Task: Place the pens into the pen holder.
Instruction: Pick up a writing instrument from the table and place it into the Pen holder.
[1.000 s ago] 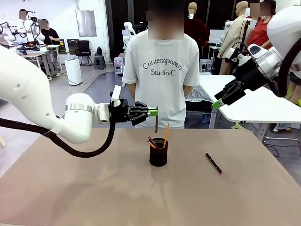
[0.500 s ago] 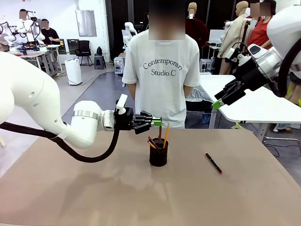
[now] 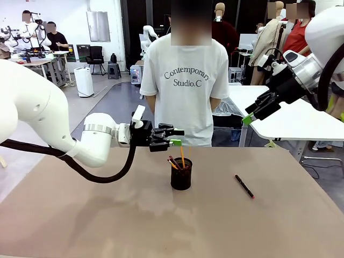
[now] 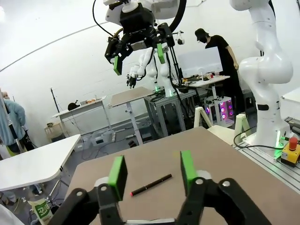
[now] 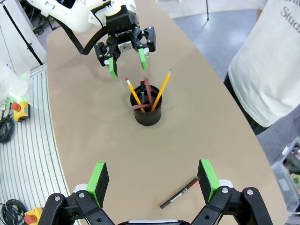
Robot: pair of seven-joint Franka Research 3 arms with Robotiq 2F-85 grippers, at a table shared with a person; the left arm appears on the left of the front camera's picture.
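The black mesh pen holder [image 3: 181, 174] stands mid-table. Inside it lean a reddish-brown pen [image 5: 146, 91] and yellow-orange pens [image 5: 162, 89]. My left gripper [image 3: 176, 137] hovers just above and left of the holder, open, with nothing between its green pads [image 4: 117, 177]. A black pen with a red tip [image 3: 244, 186] lies flat on the table right of the holder; it also shows in the right wrist view [image 5: 178, 192] and the left wrist view [image 4: 151, 184]. My right gripper [image 3: 248, 117] hangs high at the right, open and empty, its pads framing the table [image 5: 152, 180].
A person in a white T-shirt [image 3: 185, 80] stands at the far edge, right behind the holder. The brown table [image 3: 97, 215] has bare room to the left and front. A white table [image 3: 301, 121] stands beyond the right side.
My left gripper came down over the holder and opened. The reddish-brown pen it held has dropped into the holder. The right arm has not moved.
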